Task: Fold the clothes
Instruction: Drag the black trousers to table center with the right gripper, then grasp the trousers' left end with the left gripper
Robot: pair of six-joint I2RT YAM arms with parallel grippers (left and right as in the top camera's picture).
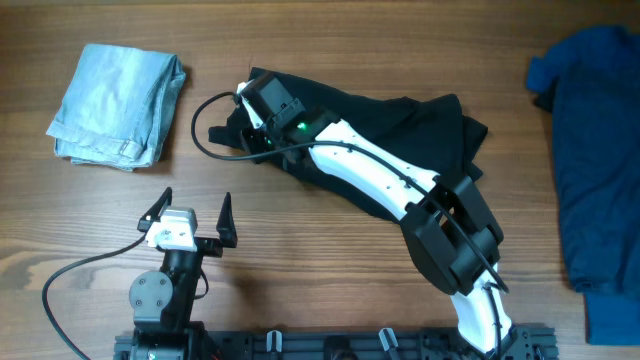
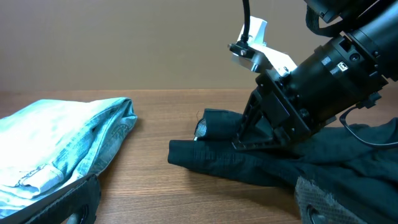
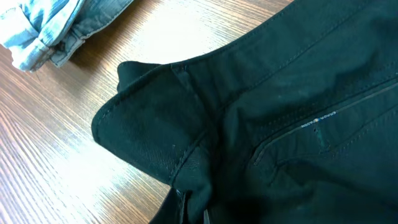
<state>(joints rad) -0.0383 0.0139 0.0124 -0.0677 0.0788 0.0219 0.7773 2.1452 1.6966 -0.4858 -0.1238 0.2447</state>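
Pinching black shorts (image 1: 420, 118) edge, right pincer (image 2: 245, 142) tips mostly buried in folds; left pincer (image 1: 195, 202) spread wide

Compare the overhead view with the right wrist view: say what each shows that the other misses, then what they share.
Only overhead: the left gripper, jaws open, above bare wood near its base; the royal-blue garment at the right edge; the right arm stretched across the black shorts. Only the right wrist: the stitched seams and a pocket opening on the shorts, seen close up. Both: the black shorts, the pale blue denim piece lying apart from them, and the wooden table.
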